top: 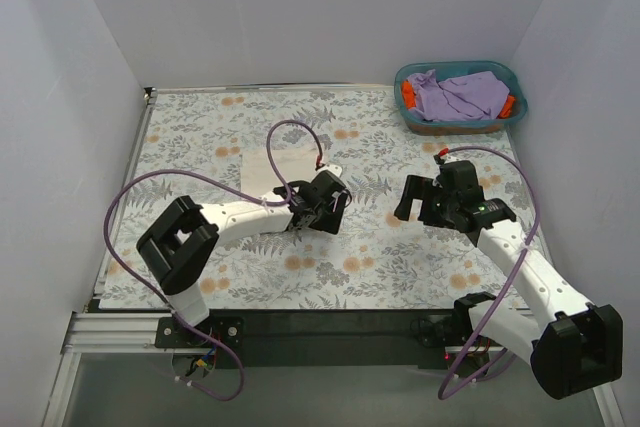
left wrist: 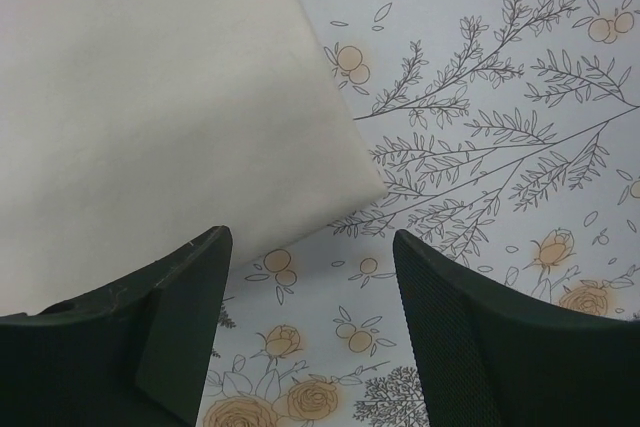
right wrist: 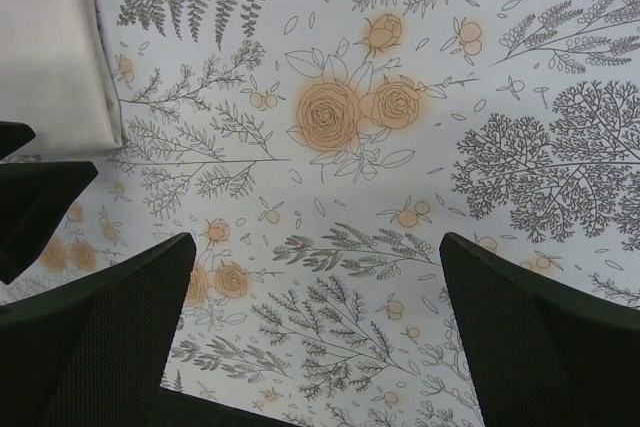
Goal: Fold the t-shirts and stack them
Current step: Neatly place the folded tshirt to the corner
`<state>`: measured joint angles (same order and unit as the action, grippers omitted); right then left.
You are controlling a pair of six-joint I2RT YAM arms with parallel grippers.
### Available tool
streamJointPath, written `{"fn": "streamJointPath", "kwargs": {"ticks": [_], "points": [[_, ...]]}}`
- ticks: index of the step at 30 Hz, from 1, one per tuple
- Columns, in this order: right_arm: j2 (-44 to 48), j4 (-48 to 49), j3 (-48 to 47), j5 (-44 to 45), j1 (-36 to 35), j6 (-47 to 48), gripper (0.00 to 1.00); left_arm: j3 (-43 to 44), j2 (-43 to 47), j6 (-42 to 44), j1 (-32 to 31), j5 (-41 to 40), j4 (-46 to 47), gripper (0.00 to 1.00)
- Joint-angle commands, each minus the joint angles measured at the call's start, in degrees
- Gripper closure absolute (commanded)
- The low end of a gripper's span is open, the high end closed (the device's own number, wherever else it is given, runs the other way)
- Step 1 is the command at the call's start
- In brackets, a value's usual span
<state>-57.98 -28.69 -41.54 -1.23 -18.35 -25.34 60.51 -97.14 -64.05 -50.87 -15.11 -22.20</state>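
Cream t-shirt (left wrist: 150, 87) lies folded flat, left of centre on the floral surface (top: 200, 127), edges square. One corner points at our left hand (left wrist: 308, 247), which hangs just off that corner with jaws partly apart and nothing between them. Right hand (right wrist: 315, 247) is over bare surface, apart from the shirt, jaws spread wide, empty.

Far-right back corner: teal basket (top: 455, 67) holds a bunched lavender t-shirt (top: 460, 95), with orange-red handles (top: 408, 97) showing at both ends.

We judge all of it light, limp and not fragile. The cloth likely slides easily here, and a fold opens if dragged by one layer.
- Cream: pinch through all layers at an edge or corner.
- Lavender: grab a high ridge of the bunch, find the shoulders or hem once it's flat.
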Motion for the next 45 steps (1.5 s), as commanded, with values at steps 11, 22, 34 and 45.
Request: {"fn": "streamJointPath", "kwargs": {"ticks": [11, 22, 34, 45], "points": [[-3.6, 0.4, 0.9, -2.3, 1.2, 0.2, 0.02, 4.8, -8.6, 2.0, -2.7, -3.1, 2.9, 0.56], [-13.8, 15.6, 2.8, -17.6, 1.1, -8.4, 0.02, -0.5, -4.5, -1.7, -2.8, -3.8, 4.5, 1.00], [-32.4, 39.1, -0.6, -26.7, -3.8, -20.3, 0.05, -5.4, 5.5, -5.4, -2.8, -2.0, 7.7, 1.00], [-47.7, 45.8, -8.6, -26.0, -11.8, -28.1, 0.14, -6.4, 7.9, -7.9, -2.8, -1.7, 8.0, 1.00]]}}
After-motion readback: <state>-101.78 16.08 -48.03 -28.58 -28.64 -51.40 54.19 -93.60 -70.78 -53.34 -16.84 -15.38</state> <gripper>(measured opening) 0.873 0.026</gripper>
